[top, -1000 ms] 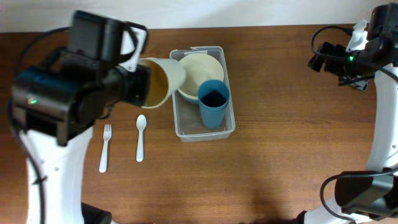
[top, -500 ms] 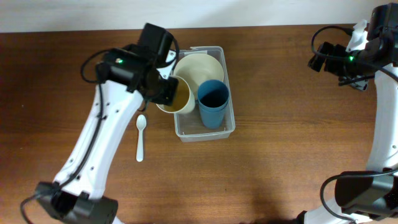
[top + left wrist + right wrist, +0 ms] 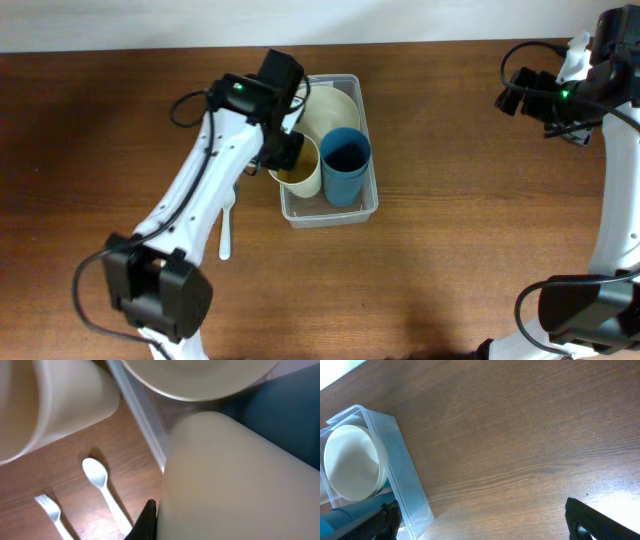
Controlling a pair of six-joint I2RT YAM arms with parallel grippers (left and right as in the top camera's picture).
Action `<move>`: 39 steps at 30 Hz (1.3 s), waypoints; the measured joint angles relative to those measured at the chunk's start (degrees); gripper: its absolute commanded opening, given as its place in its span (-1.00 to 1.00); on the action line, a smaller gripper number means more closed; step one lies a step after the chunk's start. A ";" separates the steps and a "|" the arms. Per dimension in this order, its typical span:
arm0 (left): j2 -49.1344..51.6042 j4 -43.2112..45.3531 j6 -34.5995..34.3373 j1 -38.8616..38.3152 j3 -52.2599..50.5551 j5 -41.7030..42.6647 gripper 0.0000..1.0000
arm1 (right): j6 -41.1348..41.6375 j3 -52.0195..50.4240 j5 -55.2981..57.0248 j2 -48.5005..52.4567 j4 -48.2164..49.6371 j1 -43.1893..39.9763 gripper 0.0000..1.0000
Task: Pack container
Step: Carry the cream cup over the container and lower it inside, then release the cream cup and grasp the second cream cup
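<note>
Brown wooden table [image 3: 450, 250]: clear container [image 3: 330, 218] has its long axis from 12 to 6 o'clock. Left gripper [image 3: 285, 155] pinches cream cup [image 3: 303, 172] at its 10 o'clock side; right gripper [image 3: 482, 522] is spread.

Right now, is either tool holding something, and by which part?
The left tool holds the cream cup by its side wall near the rim. The right tool is open, holding nothing.

Overhead: straight down, whole desk [image 3: 450, 250]. Left wrist: close, down onto container [image 3: 142, 420] edge. Right wrist: distant, oblique. Container shared by all.
</note>
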 measured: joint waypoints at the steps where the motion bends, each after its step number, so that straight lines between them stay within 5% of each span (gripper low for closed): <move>1: 1.11 0.35 0.00 -0.50 0.00 0.00 -0.90 | 0.07 0.00 0.00 0.00 0.00 0.00 0.98; 7: 3.30 1.11 -0.22 -2.25 0.00 0.07 -0.45 | 0.04 0.00 0.02 0.00 0.00 0.00 0.98; 12: 3.32 -3.17 -0.13 -2.58 2.47 0.02 -0.31 | 0.02 0.00 0.02 0.00 0.00 0.00 0.98; 15: 3.41 -7.98 -0.04 -2.25 8.76 0.00 -0.21 | 0.04 0.00 0.02 0.00 -0.02 0.00 0.98; 21: 3.63 -16.57 -0.24 -0.68 25.92 -2.73 0.33 | 0.00 0.00 0.00 0.00 0.00 0.00 0.98; 30: 3.96 -17.09 -0.52 7.45 32.96 -6.95 0.33 | 0.07 0.00 0.00 0.00 0.00 0.00 0.97; 39: 15.26 -13.51 -1.79 17.57 32.89 0.94 0.15 | 0.02 0.00 0.00 0.00 0.00 0.00 0.98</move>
